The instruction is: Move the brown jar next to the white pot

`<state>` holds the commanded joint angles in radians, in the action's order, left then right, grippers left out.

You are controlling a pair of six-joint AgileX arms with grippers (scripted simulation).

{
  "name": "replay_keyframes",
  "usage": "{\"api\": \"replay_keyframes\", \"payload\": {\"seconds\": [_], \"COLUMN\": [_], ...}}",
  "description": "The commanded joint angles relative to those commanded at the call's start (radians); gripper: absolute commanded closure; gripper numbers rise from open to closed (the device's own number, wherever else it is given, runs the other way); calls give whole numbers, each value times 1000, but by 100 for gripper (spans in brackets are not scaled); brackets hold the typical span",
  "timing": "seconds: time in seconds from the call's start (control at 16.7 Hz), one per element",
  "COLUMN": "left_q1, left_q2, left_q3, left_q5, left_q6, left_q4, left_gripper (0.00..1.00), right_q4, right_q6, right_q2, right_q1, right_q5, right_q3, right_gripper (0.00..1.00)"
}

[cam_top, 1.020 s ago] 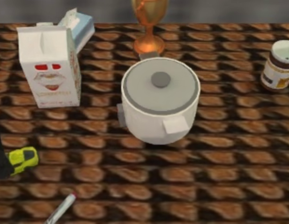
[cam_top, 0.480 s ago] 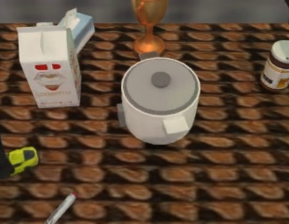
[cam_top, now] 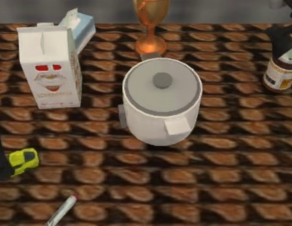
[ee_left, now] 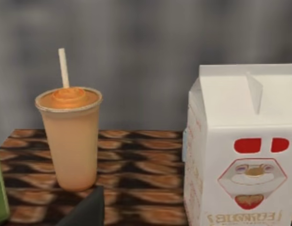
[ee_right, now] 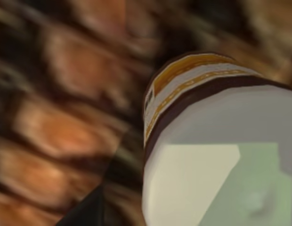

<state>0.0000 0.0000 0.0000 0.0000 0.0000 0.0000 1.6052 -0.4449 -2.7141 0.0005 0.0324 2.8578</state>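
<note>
Over brown-patterned table [cam_top: 136, 188] — right claw [cam_top: 283, 38] above brown jar [cam_top: 279, 75].

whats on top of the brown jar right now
In the top view the right end effector hangs over the brown jar at the table's right edge, hiding its lid. The right wrist view shows the white lid close up and bare.

White pot [cam_top: 161, 101] at table [cam_top: 231, 179] centre. Goblet [cam_top: 150, 28] at its 12 o'clock, just beside. Carton [cam_top: 51, 66] at 9–10 o'clock, apart. Brown jar [cam_top: 279, 74] at 2–3 o'clock, far right edge, right gripper [cam_top: 283, 37] above it.
</note>
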Motion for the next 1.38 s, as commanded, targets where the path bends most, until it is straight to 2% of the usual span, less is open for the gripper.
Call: {"api": "replay_keyframes", "payload": {"seconds": [0.54, 1.08, 1.38], "left_q1": [0, 0, 0], "left_q2": [0, 0, 0], "left_q3": [0, 0, 0], "left_q5": [0, 0, 0], "left_q6": [0, 0, 0], "left_q4": [0, 0, 0], "left_gripper": [0, 0, 0], "right_q4": [24, 130, 143], "right_q6": [-8, -3, -2], "right_q2": [-55, -310, -343], "right_q1": [-4, 4, 5], "right_q5": [0, -4, -4], "right_q3": [58, 425, 469], "right_gripper": [0, 0, 0]}}
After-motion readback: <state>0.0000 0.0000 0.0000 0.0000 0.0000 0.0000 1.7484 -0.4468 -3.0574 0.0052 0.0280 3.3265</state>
